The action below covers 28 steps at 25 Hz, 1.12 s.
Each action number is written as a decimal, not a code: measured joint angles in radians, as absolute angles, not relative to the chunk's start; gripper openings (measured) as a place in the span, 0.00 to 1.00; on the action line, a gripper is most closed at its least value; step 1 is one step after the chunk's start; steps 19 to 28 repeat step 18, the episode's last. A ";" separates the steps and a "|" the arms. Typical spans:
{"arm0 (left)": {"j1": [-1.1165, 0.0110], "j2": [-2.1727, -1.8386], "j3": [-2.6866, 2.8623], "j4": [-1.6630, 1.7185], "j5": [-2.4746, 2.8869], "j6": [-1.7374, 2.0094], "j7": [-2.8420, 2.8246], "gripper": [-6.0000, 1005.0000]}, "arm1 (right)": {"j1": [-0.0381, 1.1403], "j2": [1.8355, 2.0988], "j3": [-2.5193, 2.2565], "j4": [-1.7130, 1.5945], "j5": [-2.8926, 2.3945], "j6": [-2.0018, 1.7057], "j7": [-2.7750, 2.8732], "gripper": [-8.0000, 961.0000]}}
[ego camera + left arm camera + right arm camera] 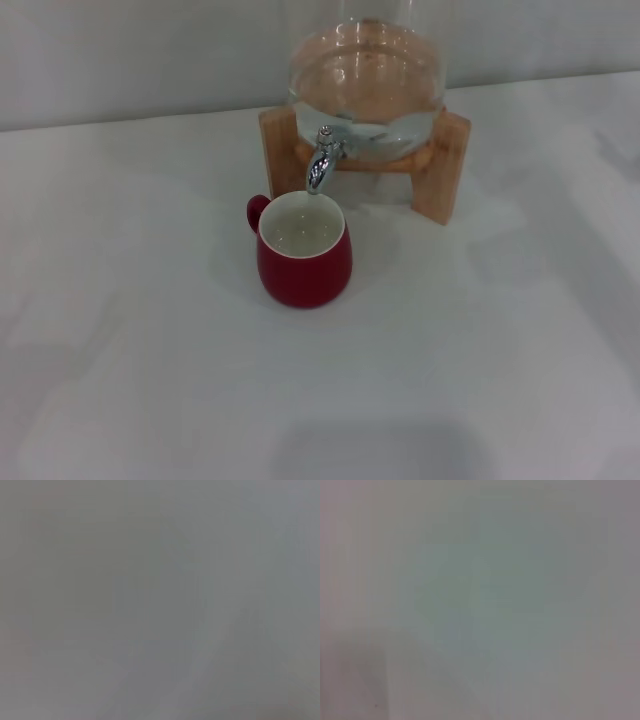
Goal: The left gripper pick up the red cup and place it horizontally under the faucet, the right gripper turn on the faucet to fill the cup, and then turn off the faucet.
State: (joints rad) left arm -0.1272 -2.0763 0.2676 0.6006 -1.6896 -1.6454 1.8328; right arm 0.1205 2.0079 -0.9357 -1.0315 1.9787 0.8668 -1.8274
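Observation:
The red cup [303,252] stands upright on the white table, its white inside showing and its small handle pointing to the left rear. The chrome faucet [322,160] hangs just above the cup's rear rim, its spout pointing down. It is fixed to the front of a clear glass jar [365,85] holding water. Neither gripper shows in the head view. Both wrist views show only a plain grey surface.
The jar rests on a wooden stand [440,165] at the back of the white table [150,350]. A pale wall runs behind the stand.

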 joint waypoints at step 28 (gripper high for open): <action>-0.120 -2.079 0.262 0.602 -1.690 -1.668 1.869 0.89 | 0.120 2.008 -0.937 -1.015 1.988 0.876 -1.821 0.83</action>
